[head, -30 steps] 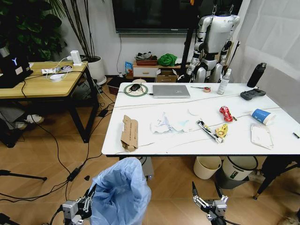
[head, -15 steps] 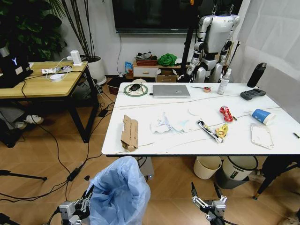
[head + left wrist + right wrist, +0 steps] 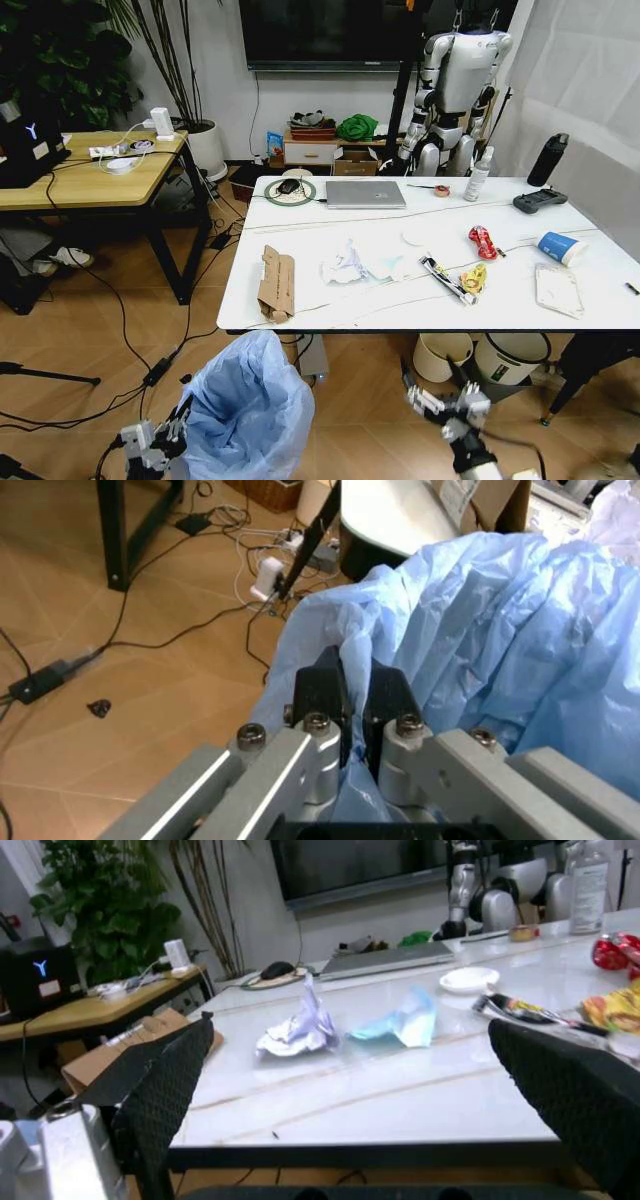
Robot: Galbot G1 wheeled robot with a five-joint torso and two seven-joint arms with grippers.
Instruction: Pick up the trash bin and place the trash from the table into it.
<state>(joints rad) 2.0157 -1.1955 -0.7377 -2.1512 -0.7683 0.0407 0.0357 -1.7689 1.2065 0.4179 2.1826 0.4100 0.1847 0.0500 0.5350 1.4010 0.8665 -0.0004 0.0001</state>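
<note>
While the left gripper (image 3: 348, 697) pinches the blue bag at the rim of the trash bin (image 3: 250, 410), its two black fingers pressed together on a fold of plastic, the bin sits off the near edge of the table (image 3: 330, 300), in front of its left corner. On the table, the torn cardboard (image 3: 277, 282) lies near that same corner, with the crumpled white paper (image 3: 345, 264) farther toward the table's middle and a pale blue scrap (image 3: 404, 1020) just beside it. Beyond them along the table come the black-silver wrapper (image 3: 445, 279), the yellow wrapper (image 3: 475, 277) and the red wrapper (image 3: 482, 241). The flat white packet (image 3: 557, 290) and the blue-and-white paper cup (image 3: 560, 247) lie near the table's right end. A laptop (image 3: 365, 194) rests closed at the table's far edge.

The right gripper (image 3: 442, 392) is below the table's near edge, toward the right half, its fingers (image 3: 165, 1072) spread wide apart and holding nothing, level with the tabletop in its wrist view.
</note>
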